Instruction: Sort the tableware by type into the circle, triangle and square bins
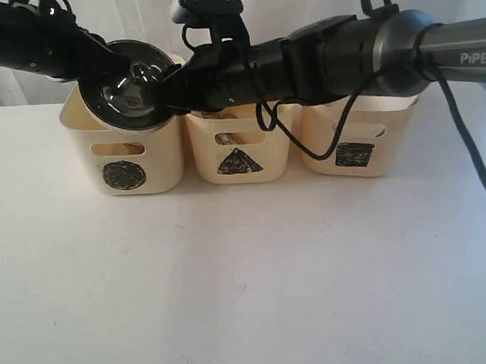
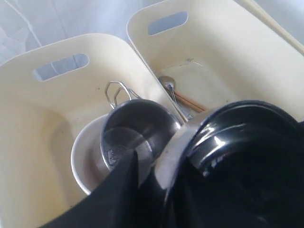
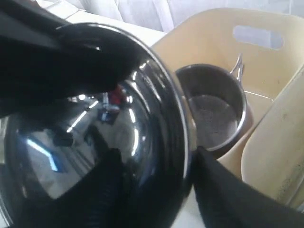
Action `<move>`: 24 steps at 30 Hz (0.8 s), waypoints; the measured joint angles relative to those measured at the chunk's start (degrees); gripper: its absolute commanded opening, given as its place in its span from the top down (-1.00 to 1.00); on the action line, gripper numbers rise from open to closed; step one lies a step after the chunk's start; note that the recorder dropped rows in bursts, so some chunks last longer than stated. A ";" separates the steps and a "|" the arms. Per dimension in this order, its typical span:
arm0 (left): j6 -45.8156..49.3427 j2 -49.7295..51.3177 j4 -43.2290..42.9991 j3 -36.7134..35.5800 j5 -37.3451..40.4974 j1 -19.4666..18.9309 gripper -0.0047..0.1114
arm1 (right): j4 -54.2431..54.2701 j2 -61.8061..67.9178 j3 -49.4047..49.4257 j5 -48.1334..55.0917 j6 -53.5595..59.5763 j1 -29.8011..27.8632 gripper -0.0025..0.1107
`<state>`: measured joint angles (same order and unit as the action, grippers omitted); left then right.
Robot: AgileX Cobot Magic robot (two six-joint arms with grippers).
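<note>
Already the circle bin [image 1: 157, 165] holds mug [image 2: 137, 128] and white bowl [image 2: 83, 156]; fingers' [image 2: 116, 199] grip on steel bowl [image 1: 130, 86] unclear.

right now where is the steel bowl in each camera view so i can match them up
exterior view: the steel bowl is upper left, tipped on edge over the leftmost bin.
left wrist view: the steel bowl is lower right, dark and shiny.
right wrist view: the steel bowl fills the left half.
shared landmark: the circle bin, upper left in the exterior view, left in the left wrist view, upper right in the right wrist view.
</note>
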<state>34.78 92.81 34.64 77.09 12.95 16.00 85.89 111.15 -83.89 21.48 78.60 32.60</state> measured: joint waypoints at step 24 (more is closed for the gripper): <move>2.15 1.76 0.86 0.54 -15.67 0.77 0.92 | 0.03 -2.02 -0.20 -1.55 0.09 0.62 0.05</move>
<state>36.93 94.57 35.51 77.63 -2.72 16.76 85.92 109.13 -84.09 19.93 78.69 33.22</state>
